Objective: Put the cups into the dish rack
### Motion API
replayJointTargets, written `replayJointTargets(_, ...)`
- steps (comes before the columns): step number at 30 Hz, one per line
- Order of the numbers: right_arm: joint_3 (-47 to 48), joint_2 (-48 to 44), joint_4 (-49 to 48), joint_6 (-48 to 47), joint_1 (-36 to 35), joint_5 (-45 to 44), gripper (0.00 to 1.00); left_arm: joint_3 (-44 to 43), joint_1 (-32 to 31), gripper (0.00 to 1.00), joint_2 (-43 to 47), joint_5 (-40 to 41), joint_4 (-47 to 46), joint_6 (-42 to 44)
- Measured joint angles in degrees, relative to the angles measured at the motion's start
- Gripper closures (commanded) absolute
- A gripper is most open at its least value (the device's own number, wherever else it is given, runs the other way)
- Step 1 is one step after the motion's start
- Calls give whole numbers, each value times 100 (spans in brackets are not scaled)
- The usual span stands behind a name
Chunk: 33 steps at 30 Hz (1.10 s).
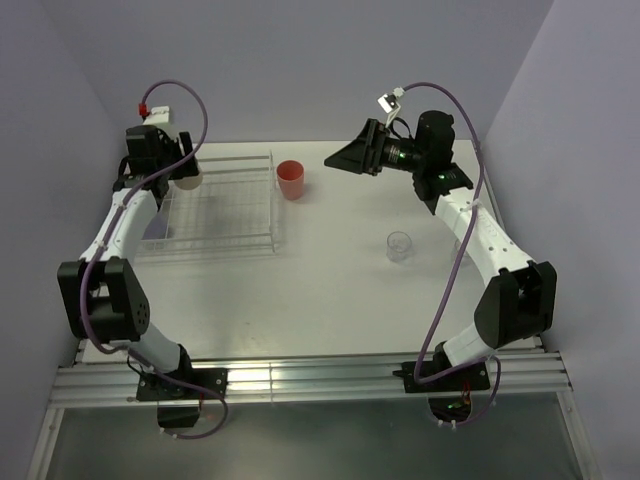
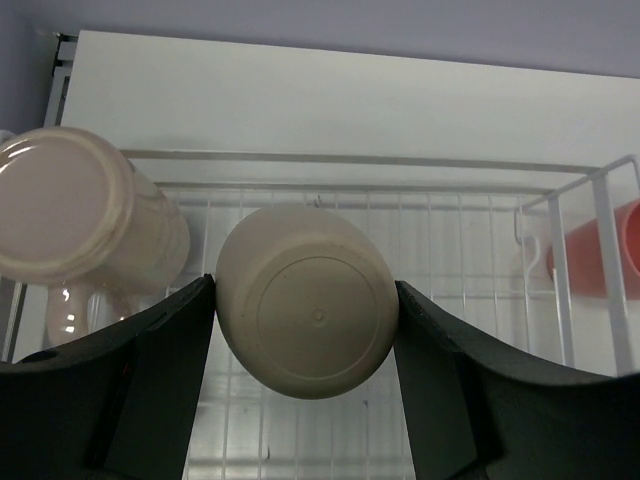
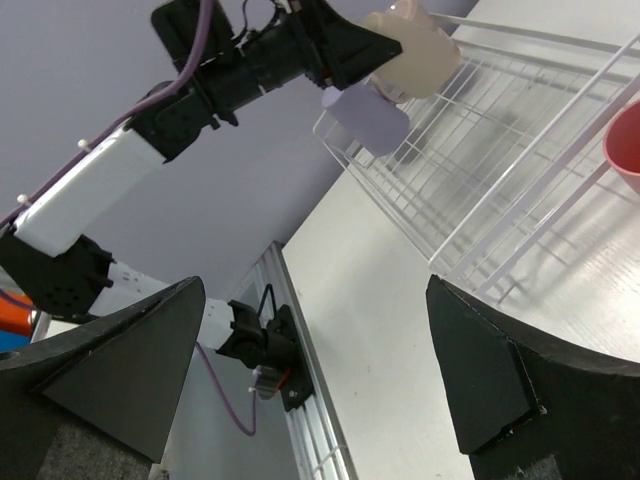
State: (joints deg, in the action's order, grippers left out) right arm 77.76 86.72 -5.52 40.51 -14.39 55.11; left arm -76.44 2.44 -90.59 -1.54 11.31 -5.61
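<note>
My left gripper [image 1: 183, 178] [image 2: 305, 290] is shut on a tan cup [image 2: 305, 300] and holds it over the back left of the clear dish rack [image 1: 240, 215] [image 2: 440, 260]. A pale pink mug [image 2: 80, 215] stands bottom-up in the rack beside it. A lavender cup [image 1: 155, 231] [image 3: 365, 115] is in the rack, partly hidden by the left arm. A coral-red cup [image 1: 290, 180] [image 2: 600, 255] stands on the table just right of the rack. A clear glass [image 1: 400, 246] stands on the table to the right. My right gripper [image 1: 345, 158] [image 3: 315, 285] is open and empty, raised above the table.
The rack [image 3: 500, 130] fills the left back of the white table [image 1: 330, 290]. Purple walls close in the back and both sides. The left arm's base and rail [image 3: 265, 345] show at the table's near edge.
</note>
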Motion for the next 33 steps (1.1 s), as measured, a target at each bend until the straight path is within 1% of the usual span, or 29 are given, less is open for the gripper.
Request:
replayJointTargets(4,0,4,57,-39,35,4,0,-20,20,100,-466,20,-376,26)
replayJointTargets(10,0,9,68,-57,61,15,0,-129,131,100,-1032,-7,-557,-125)
replayJointTargets(13,0,11,68,-57,81,48,0,-129,205,99,-1117,-7,-669,-155)
replayJointTargets(18,0,11,39,-28,94,90,0,-127,286,92,-1128,-13,-960,-146)
replayJointTargets(25,0,79,22,11,94,133,0,-131,404,94,-1298,-236,-1091,-131)
replayJointTargets(29,0,155,20,50,94,138,0,-131,452,90,-1462,-321,-1058,-133)
replayJointTargets(33,0,173,-2,94,94,151,0,-131,490,80,-1530,-369,-1064,-136)
